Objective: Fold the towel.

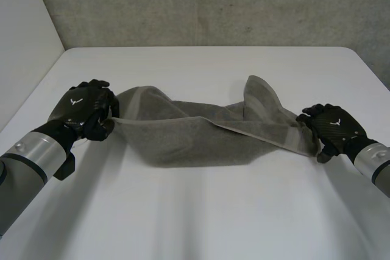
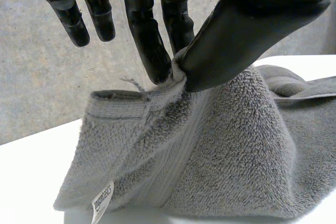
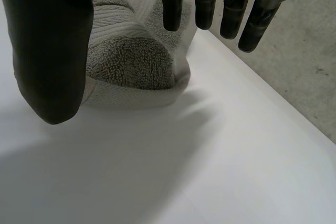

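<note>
Towel (image 1: 201, 138) lies bunched on the desk (image 1: 195, 217); my left robot hand (image 1: 85, 109) pinches the towel's left end between thumb and fingers; my right robot hand (image 1: 334, 126) is at its right end, fingers straight, holding nothing; advise pinching that corner before lifting both ends evenly.

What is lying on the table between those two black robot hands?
A bunched grey towel spans from the left robot hand to the right robot hand, seen in the head view.
</note>
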